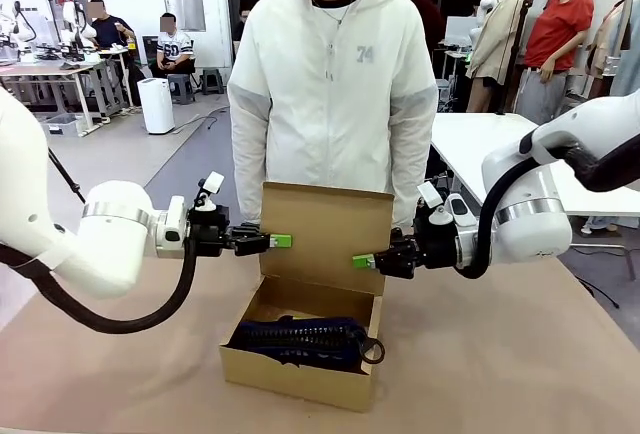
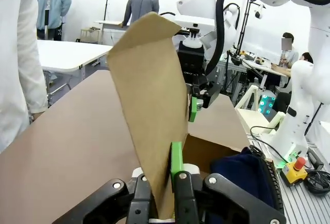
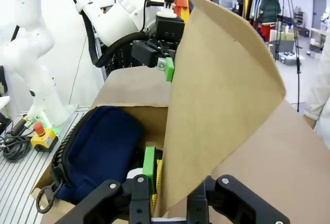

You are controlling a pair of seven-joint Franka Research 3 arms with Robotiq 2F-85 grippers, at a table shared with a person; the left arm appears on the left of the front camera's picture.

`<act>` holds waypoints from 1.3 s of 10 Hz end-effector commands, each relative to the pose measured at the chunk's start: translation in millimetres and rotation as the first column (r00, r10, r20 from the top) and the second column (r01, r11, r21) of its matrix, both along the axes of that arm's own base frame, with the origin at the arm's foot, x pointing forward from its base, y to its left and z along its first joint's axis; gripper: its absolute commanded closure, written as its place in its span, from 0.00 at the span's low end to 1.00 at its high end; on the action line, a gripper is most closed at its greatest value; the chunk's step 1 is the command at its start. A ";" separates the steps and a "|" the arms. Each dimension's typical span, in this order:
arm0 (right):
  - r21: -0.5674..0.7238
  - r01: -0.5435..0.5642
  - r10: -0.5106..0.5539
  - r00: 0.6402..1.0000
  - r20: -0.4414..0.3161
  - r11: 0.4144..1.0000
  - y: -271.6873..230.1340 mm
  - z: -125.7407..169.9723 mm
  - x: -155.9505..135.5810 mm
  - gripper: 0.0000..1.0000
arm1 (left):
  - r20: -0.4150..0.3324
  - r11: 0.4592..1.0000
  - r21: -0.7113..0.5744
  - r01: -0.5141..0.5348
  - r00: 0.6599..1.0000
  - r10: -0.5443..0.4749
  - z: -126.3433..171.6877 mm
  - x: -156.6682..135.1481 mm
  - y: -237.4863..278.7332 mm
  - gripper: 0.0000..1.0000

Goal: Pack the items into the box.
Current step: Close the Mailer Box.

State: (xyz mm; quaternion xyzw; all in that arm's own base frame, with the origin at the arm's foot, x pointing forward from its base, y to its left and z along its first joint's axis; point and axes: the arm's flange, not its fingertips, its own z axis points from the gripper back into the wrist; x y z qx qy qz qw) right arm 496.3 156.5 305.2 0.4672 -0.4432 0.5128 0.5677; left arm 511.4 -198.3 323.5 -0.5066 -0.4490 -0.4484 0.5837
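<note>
Left end effector (image 1: 281, 241) comes in level from the left side, fingers pointing toward centre, pinched on the left edge of the lid (image 1: 327, 236); left wrist view shows the flap (image 2: 149, 105) sandwiched edge-on btwn its green pads.

Box (image 1: 300, 372) sits mid-table (image 1: 500, 354), just in front of the person (image 1: 330, 84) at the far side. Brown cardboard, shallow, open at the top. Long axis looks to run roughly left-right, angled a bit; near long side faces the camera. Lid stands about upright at the far edge, inner face toward the robot, hinge low, free edge up. In the wrist views the flap looks bowed, top corner curling over.

Inside: pencil case (image 1: 300, 342), navy, zip w/ ring pull at its right end, lying flat, long axis across the box left-right. Fills most of the floor. Right wrist view: the case (image 3: 98, 152) by the box wall, w/ a yellow strip (image 3: 158, 182) just beside it, partly hidden by the finger, can't tell what it is.

Right end effector (image 1: 362, 260) comes in level from the right side, fingers pointing toward centre, clamped on the lid's right edge, lower than the left one. Right wrist view: cardboard (image 3: 221, 100) btwn its pads.
</note>
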 end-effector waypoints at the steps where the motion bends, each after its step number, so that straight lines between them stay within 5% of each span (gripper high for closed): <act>1: 0.025 0.018 -0.020 0.998 0.065 1.000 2.2 3.5 2.9 0.72 | 0.076 1.000 -0.014 0.010 0.997 -0.009 2.8 -1.4 -0.5 0.88; 4: -0.010 0.050 -0.048 0.980 0.193 0.999 -1.3 22.1 2.0 0.72 | 0.248 0.997 -0.043 -0.067 0.966 0.075 12.7 -1.4 4.3 0.88; 9: -0.076 -0.062 0.084 0.943 0.323 0.995 10.2 33.4 -21.1 0.72 | 0.344 0.998 0.066 -0.012 0.939 -0.011 24.5 -21.8 -0.6 0.88; 13: -0.061 -0.068 0.085 0.938 0.337 0.996 13.4 37.5 -43.9 0.72 | 0.381 0.988 0.151 -0.012 0.924 -0.047 34.8 -59.0 -3.9 0.88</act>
